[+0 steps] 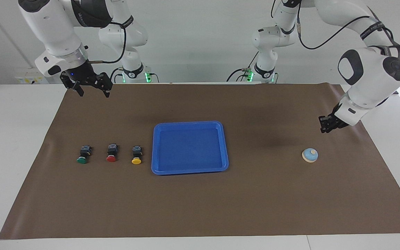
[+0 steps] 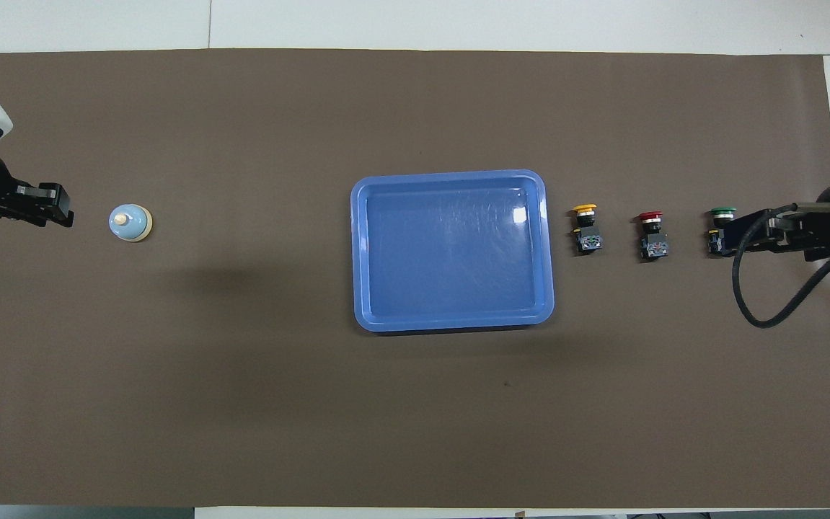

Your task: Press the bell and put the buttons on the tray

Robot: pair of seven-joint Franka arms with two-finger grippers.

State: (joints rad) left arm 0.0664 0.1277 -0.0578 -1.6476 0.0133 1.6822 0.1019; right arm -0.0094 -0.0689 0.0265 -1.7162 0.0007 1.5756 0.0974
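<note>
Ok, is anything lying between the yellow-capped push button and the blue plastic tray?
Nothing visible does: the yellow-capped push button sits on bare brown mat right beside the blue plastic tray; the red and green buttons lie toward the right arm's end.

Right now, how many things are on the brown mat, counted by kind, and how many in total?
Buttons: 3, namely green, red and yellow, in a row beside the tray
Tray: 1, blue, nothing in it
Bell: 1, light blue, toward the left arm's end
Total: 5
</note>
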